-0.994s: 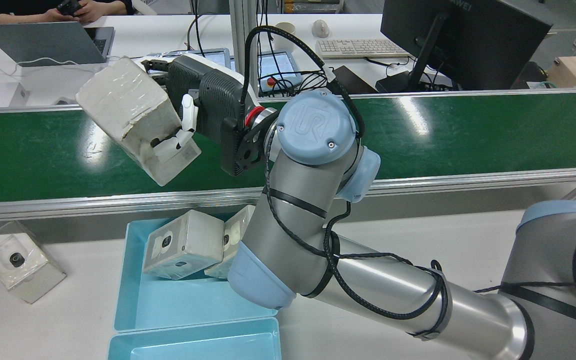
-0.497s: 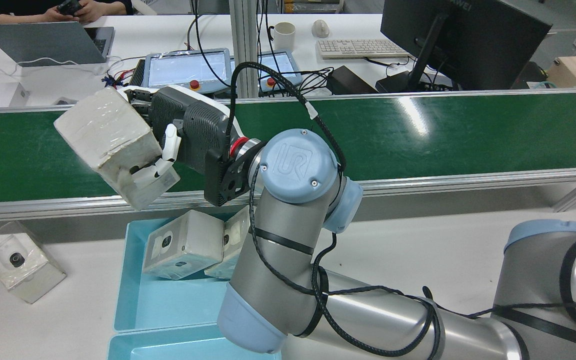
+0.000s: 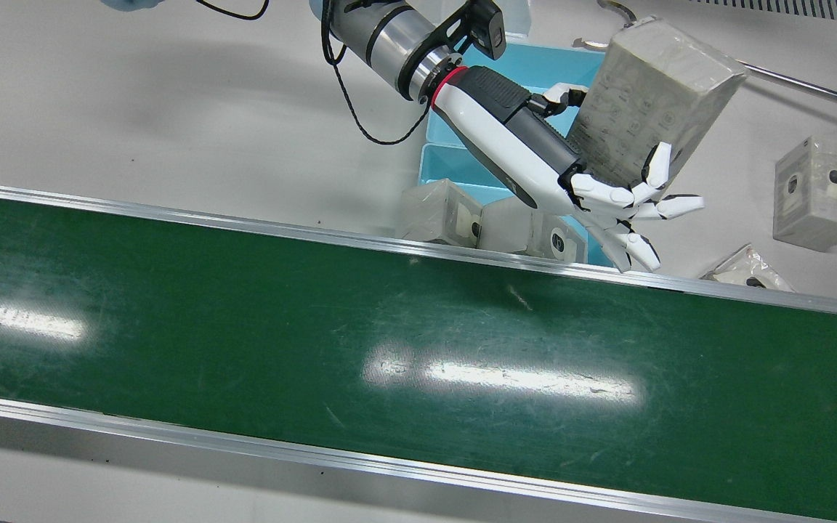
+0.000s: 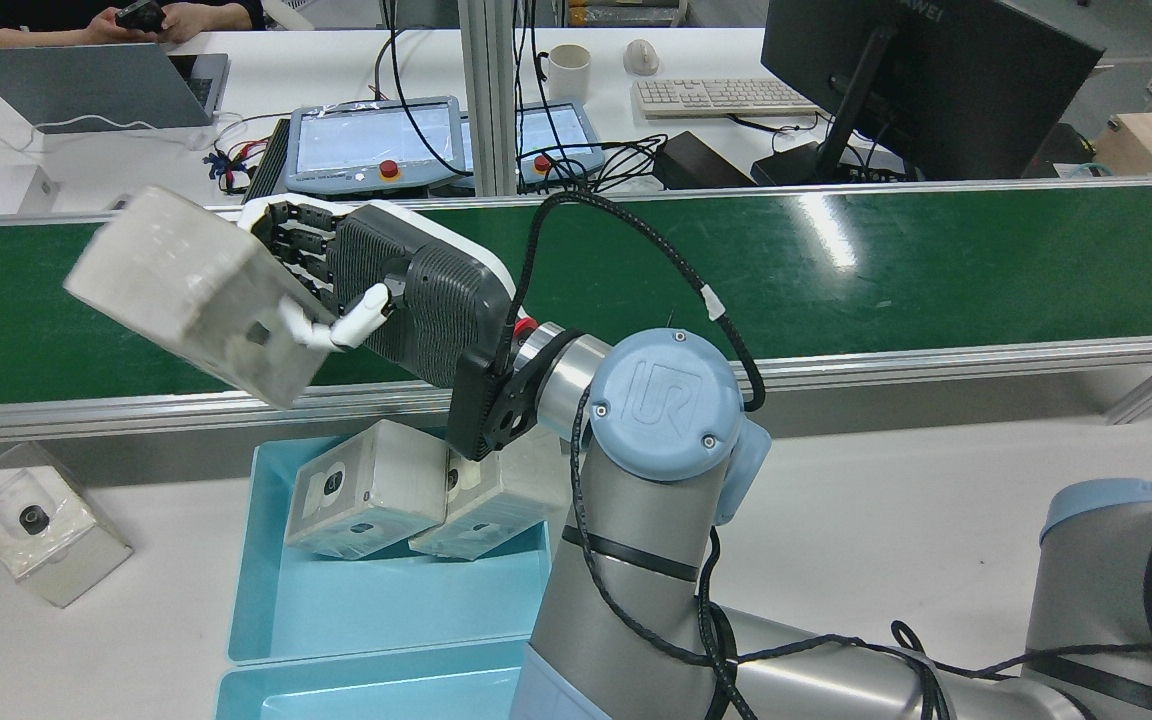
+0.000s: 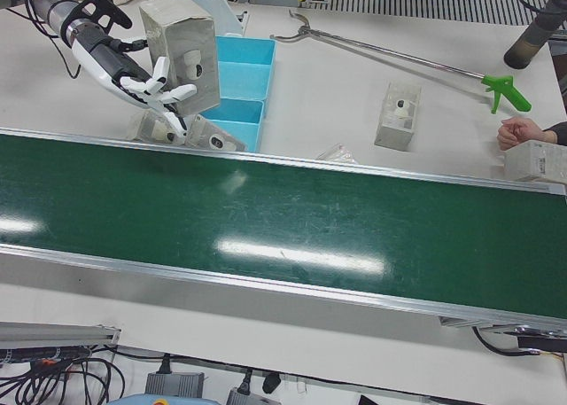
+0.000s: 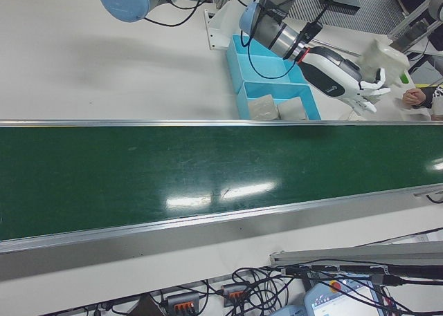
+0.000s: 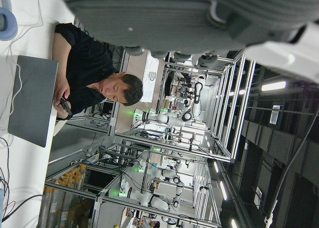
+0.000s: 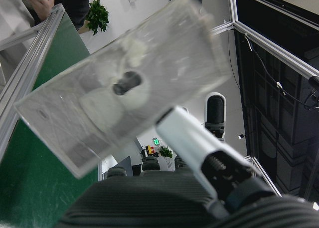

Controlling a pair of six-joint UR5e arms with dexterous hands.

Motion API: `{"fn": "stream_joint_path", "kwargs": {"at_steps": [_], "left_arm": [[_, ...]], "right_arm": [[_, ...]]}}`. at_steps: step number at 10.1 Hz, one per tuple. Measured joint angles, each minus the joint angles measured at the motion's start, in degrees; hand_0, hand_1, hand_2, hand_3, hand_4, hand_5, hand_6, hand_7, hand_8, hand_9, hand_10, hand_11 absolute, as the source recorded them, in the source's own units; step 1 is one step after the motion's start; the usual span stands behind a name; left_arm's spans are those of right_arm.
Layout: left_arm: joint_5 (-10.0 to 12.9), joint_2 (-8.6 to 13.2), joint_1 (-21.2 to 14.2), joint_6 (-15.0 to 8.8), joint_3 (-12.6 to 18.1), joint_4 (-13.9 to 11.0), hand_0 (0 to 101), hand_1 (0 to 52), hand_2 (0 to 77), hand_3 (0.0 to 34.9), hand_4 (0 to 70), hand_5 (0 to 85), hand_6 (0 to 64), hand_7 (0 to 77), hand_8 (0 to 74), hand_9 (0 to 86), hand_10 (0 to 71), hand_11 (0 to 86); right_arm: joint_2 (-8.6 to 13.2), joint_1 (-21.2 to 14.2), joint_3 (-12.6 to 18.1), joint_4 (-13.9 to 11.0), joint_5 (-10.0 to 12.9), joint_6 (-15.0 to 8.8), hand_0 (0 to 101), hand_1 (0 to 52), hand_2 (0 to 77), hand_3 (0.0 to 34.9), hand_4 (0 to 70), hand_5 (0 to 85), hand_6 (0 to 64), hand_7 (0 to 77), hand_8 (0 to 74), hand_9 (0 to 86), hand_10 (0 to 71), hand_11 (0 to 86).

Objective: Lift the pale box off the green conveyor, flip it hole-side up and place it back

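My right hand [image 4: 406,290] holds the pale box [image 4: 186,285], with its fingers spread. The box hangs tilted in the air, off the green conveyor [image 3: 389,349], above the belt's robot-side rail and the table. In the front view the right hand [image 3: 571,167] grips the box [image 3: 651,94] beside the blue tray. The box's hole face [image 8: 124,83] is turned to the palm in the right hand view, with one finger [image 8: 199,143] lying across it. The left hand view shows the grey underside of my left hand [image 7: 199,13].
A blue tray [image 4: 336,600] under the hand holds two similar boxes [image 4: 366,490]. Another box [image 3: 818,192] and a plastic wrapper [image 3: 742,269] lie on the white table. A long grabber tool [image 5: 399,55] lies further back. A person's hand [image 5: 518,132] rests by a box at the table's end.
The right hand has drawn the box back from over the belt towards the robot-side rail and turned it. The arm's elbow has swung to the right in the rear view.
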Motion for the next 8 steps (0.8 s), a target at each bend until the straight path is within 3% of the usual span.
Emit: {"fn": "stream_joint_path", "kwargs": {"at_steps": [1,2,3,4,5,6,7,8], "left_arm": [[0.0,0.0,0.0,0.0,0.0,0.0,0,0.0,1.1,0.0,0.0,1.1,0.5,0.0,0.5,0.0,0.5,0.5],[0.0,0.0,0.0,0.0,0.0,0.0,0,0.0,1.1,0.0,0.0,1.1,0.5,0.0,0.5,0.0,0.5,0.5],[0.0,0.0,0.0,0.0,0.0,0.0,0,0.0,0.5,0.0,0.0,1.1,0.5,0.0,0.5,0.5,0.5,0.5],[0.0,0.0,0.0,0.0,0.0,0.0,0,0.0,1.1,0.0,0.0,1.1,0.5,0.5,0.5,0.5,0.5,0.5],[0.0,0.0,0.0,0.0,0.0,0.0,0,0.0,1.1,0.0,0.0,1.1,0.5,0.0,0.5,0.0,0.5,0.5],[0.0,0.0,0.0,0.0,0.0,0.0,0,0.0,1.1,0.0,0.0,1.1,0.5,0.0,0.5,0.0,0.5,0.5],[0.0,0.0,0.0,0.0,0.0,0.0,0,0.0,0.5,0.0,0.0,1.1,0.5,0.0,0.5,0.0,0.5,0.5],[0.0,0.0,0.0,0.0,0.0,0.0,0,0.0,0.5,0.0,0.0,1.1,0.5,0.0,0.5,0.0,0.5,0.5]], "right_arm": [[-0.76,0.0,0.71,-0.02,0.07,0.0,80,48.0,54.5,9.0,20.2,44.7,9.8,15.8,1.1,3.8,0.0,0.5],[-1.18,0.03,1.09,-0.05,0.13,0.0,77,39.3,49.6,13.6,17.5,33.8,8.2,13.1,0.5,1.6,0.0,0.5],[-1.54,0.06,1.32,-0.08,0.5,-0.05,68,20.2,43.6,16.7,16.9,30.0,6.0,8.7,0.5,1.6,0.0,0.5],[-1.92,0.09,1.57,-0.1,1.15,-0.16,60,18.0,28.4,19.9,14.7,25.6,4.9,8.7,0.5,1.6,0.0,0.5],[-2.35,0.08,1.74,-0.11,1.69,-0.27,51,16.9,3.8,24.9,13.1,23.5,3.3,8.7,0.5,1.1,0.0,0.5],[-3.05,0.08,1.82,-0.14,2.55,-0.36,51,16.9,3.8,24.9,13.1,23.5,3.3,8.7,0.5,1.1,0.0,0.5],[-4.42,0.09,1.85,-0.15,4.37,-0.46,52,17.5,9.8,27.9,13.1,25.1,3.3,8.7,0.0,1.1,0.0,0.5],[-6.22,0.17,1.84,-0.15,6.57,-0.71,52,20.2,12.5,28.1,14.7,26.2,3.3,8.7,0.0,1.1,0.0,0.5]]}}
